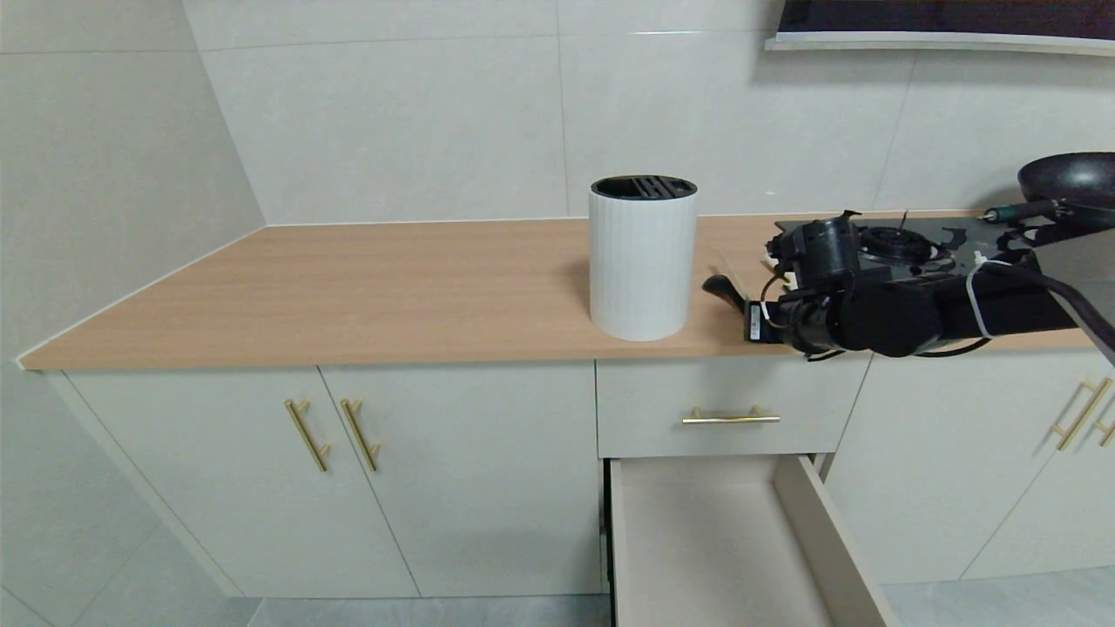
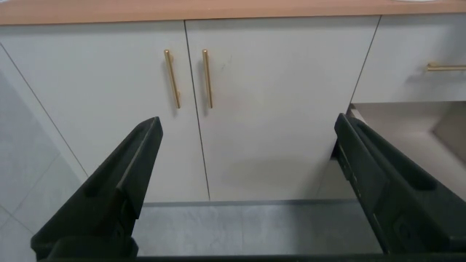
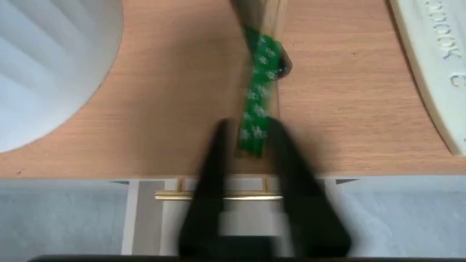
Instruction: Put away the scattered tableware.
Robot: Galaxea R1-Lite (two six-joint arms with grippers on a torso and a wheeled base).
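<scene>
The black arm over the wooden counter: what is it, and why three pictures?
It belongs to a two-armed robot tidying a kitchen. The wide picture comes from a camera on its head, the other two from cameras on its wrists. On the counter stands a white ribbed holder, beside a stove. The right gripper is closed around wooden chopsticks with green patterned ends, lying on the counter. The left gripper is open and empty, facing the cabinet doors. Below, a drawer stands open.
</scene>
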